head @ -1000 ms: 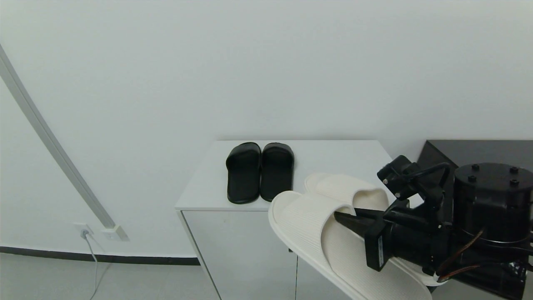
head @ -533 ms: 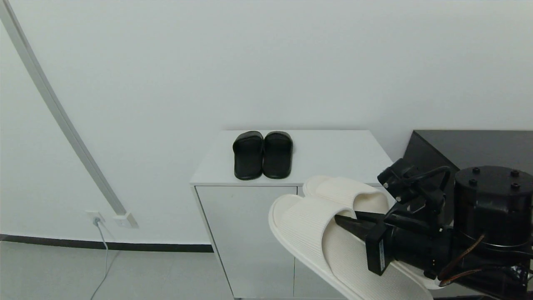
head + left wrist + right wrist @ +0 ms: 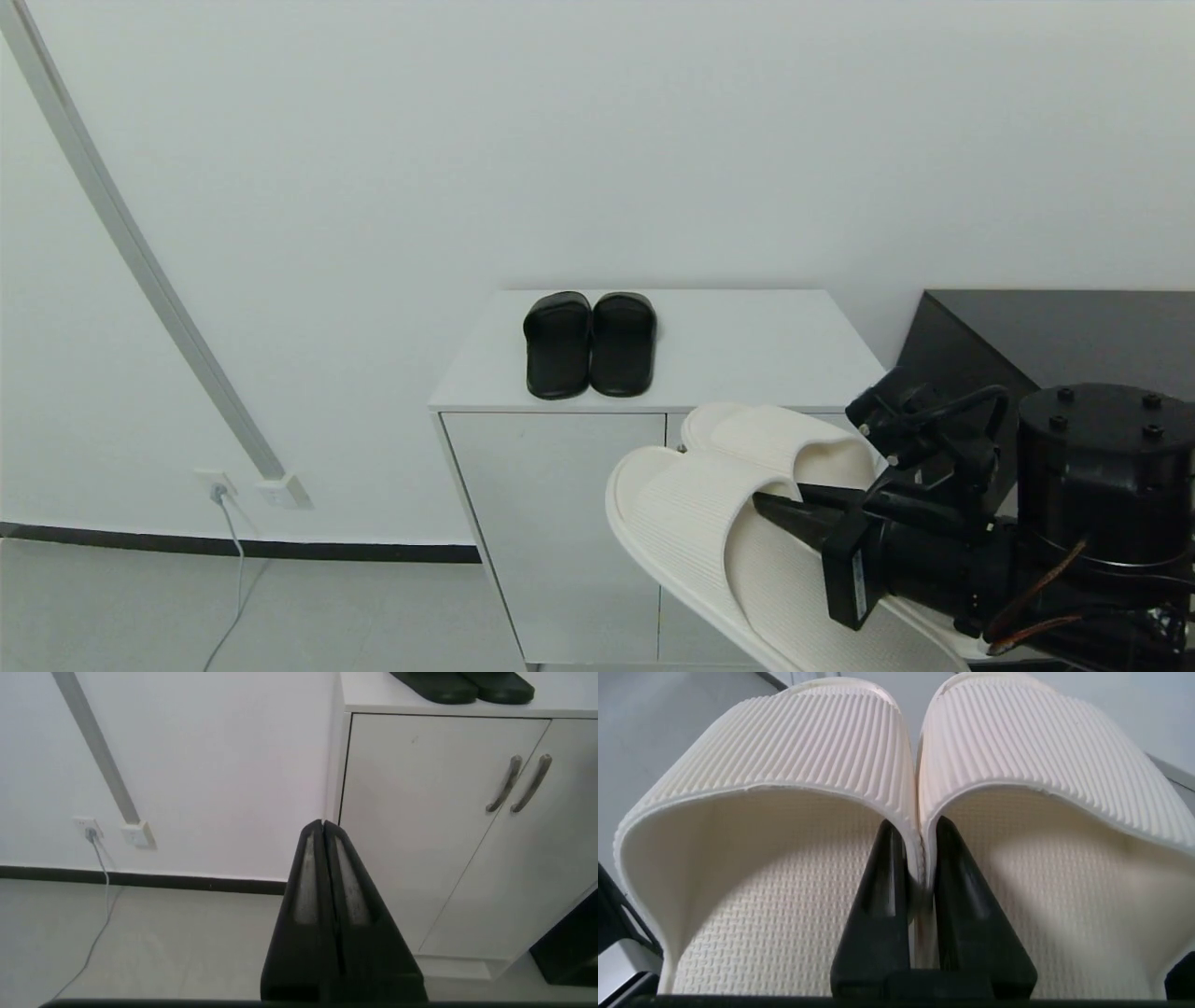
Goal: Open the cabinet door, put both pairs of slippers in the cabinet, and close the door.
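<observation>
A pair of black slippers [image 3: 590,343] [image 3: 467,683] lies side by side on top of the white cabinet [image 3: 560,504] [image 3: 420,812]. Both cabinet doors are closed, and their two metal handles [image 3: 519,782] meet at the middle. In front of the cabinet's right half, in the air, my right gripper [image 3: 764,502] [image 3: 915,854] is shut on the pair of white slippers [image 3: 695,523] [image 3: 785,784], pinching their two inner strap edges together. My left gripper [image 3: 323,831] is shut on nothing, low and some way off from the cabinet's left door.
A black piece of furniture [image 3: 1046,327] stands a little to the right of the cabinet. A slanted conduit [image 3: 140,261] runs down the wall to a socket with a cable [image 3: 213,485]. Open floor lies left of the cabinet.
The whole head picture has shifted: the cabinet now looks farther off and more of its front shows. The white slippers stay in my right gripper as before.
</observation>
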